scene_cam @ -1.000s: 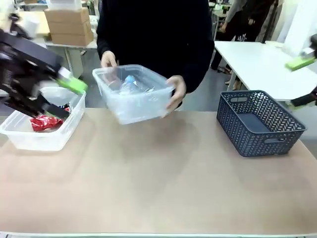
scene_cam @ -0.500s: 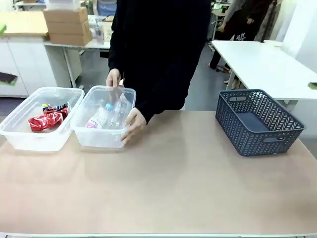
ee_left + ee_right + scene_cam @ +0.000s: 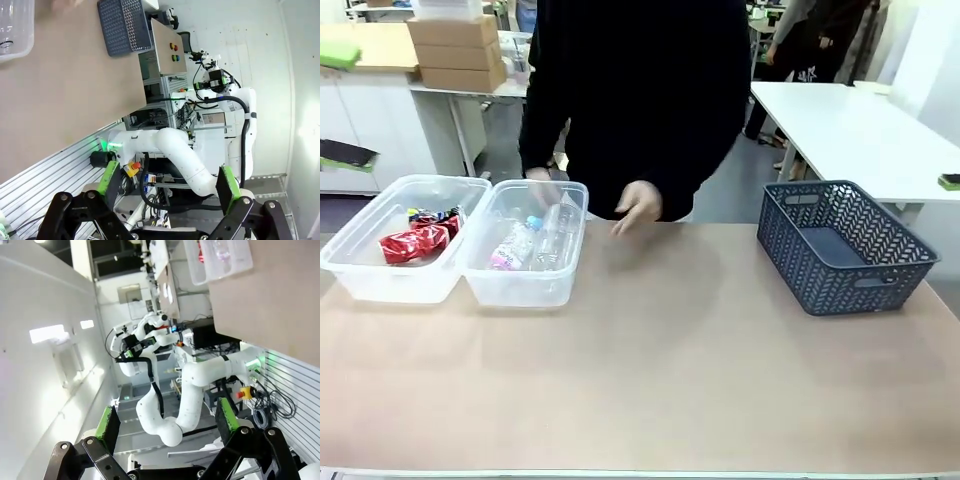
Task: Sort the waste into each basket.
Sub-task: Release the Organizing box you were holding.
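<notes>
Two clear tubs (image 3: 405, 285) (image 3: 525, 290) sit touching, one holding red wrappers (image 3: 412, 244) and packets (image 3: 430, 215), one bottles (image 3: 535, 240), far from both open jaws.

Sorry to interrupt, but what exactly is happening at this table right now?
Waste sorting looks finished. Two clear tubs sit side by side at the table's left: the left tub holds red wrappers and small packets, the right tub holds bottles. The person's hand hovers just beside the right tub. A grey basket stands at the right. The left gripper and right gripper are open, holding nothing.
</notes>
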You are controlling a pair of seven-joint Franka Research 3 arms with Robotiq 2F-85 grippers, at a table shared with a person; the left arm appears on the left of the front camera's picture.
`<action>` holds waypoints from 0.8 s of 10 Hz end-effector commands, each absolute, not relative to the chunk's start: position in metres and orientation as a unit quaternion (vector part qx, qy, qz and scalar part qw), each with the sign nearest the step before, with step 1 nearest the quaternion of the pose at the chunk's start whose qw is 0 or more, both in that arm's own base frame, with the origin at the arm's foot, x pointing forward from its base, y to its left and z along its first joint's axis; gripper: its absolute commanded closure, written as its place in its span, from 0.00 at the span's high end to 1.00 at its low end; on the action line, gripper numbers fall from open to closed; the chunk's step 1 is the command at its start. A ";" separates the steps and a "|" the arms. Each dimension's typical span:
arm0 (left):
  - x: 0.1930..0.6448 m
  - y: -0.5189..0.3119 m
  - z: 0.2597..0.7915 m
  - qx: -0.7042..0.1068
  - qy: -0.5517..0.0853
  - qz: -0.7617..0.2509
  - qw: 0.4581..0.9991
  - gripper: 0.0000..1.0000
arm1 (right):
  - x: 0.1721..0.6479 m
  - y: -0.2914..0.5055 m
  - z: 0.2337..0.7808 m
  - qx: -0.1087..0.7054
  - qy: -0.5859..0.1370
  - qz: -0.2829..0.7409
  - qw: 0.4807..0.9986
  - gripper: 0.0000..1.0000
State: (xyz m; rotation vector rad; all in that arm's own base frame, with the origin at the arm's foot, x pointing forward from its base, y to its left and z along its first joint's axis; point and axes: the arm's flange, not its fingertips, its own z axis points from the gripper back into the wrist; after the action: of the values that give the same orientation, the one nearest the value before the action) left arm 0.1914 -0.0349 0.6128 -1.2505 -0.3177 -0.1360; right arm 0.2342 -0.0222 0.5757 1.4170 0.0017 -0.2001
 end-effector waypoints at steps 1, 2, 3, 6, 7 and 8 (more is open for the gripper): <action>0.194 -0.035 0.613 -0.590 -0.155 -0.075 0.789 1.00 | 0.235 -0.027 0.576 0.648 -0.007 -0.081 0.757 1.00; 0.194 -0.035 0.613 -0.590 -0.155 -0.075 0.789 1.00 | 0.235 -0.027 0.576 0.648 -0.007 -0.081 0.757 1.00; 0.194 -0.035 0.613 -0.590 -0.155 -0.075 0.789 1.00 | 0.235 -0.027 0.576 0.648 -0.007 -0.081 0.757 1.00; 0.194 -0.035 0.613 -0.590 -0.155 -0.075 0.789 1.00 | 0.235 -0.027 0.576 0.648 -0.007 -0.081 0.757 1.00; 0.194 -0.035 0.613 -0.590 -0.155 -0.075 0.789 1.00 | 0.235 -0.027 0.576 0.648 -0.007 -0.081 0.757 1.00; 0.194 -0.035 0.613 -0.590 -0.155 -0.075 0.789 1.00 | 0.235 -0.027 0.576 0.648 -0.007 -0.081 0.757 1.00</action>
State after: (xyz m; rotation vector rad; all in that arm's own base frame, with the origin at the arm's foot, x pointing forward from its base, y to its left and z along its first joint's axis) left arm 0.1902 -0.0321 0.6118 -1.2521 -0.3189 -0.1346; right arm 0.2331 -0.0248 0.5752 1.4180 -0.0013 -0.2040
